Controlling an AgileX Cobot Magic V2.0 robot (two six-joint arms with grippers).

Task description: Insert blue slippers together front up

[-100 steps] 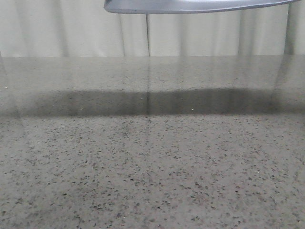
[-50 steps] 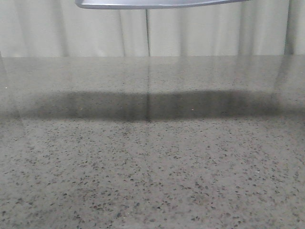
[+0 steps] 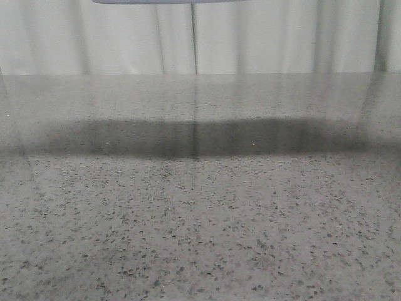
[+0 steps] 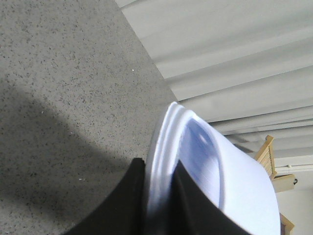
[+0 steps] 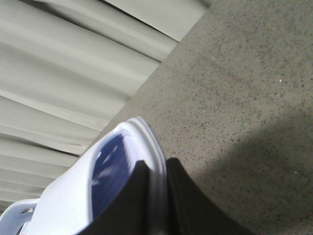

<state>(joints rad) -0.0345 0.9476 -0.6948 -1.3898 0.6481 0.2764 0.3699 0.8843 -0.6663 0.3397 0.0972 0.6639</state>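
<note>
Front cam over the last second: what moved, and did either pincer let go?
The pale slipper edge at the top of the front view rose and slid left, nearly out of frame. No release is visible: both wrist views now show a slipper clamped between dark fingers. The table is unchanged.

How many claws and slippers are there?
Claws: 2, left claw and right claw.
Slippers: 2 sightings, a slipper in the left claw and one in the right; I cannot tell if it is the same one.
Total: 4, or 3 if it is one slipper.
</note>
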